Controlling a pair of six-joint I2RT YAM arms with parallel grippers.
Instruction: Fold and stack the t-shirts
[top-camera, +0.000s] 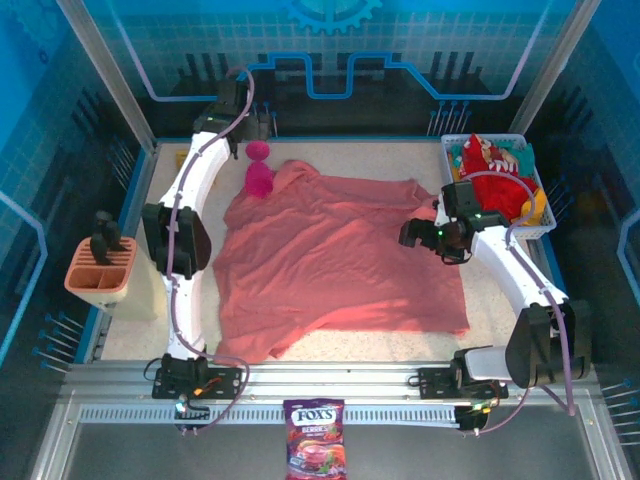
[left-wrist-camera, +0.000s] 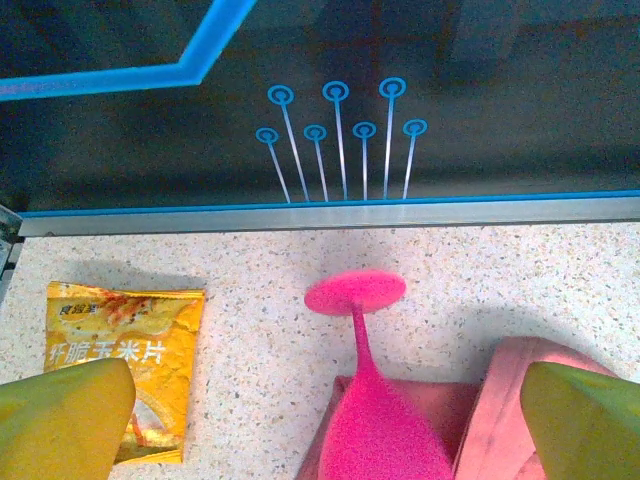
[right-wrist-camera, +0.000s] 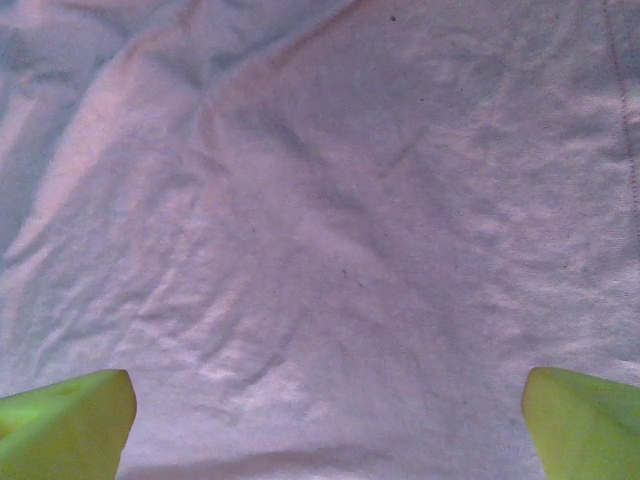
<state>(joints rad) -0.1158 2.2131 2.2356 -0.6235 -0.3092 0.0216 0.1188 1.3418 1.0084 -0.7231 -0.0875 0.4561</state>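
While salmon tee (top-camera: 340, 255) lies spread on speckled tbl (top-camera: 380, 160) | L pincer (left-wrist-camera: 325, 420), R pincer (right-wrist-camera: 325, 425) apart | blue walls (top-camera: 60, 110)

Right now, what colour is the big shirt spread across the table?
The shirt is plain salmon pink, clearest in the top external view.
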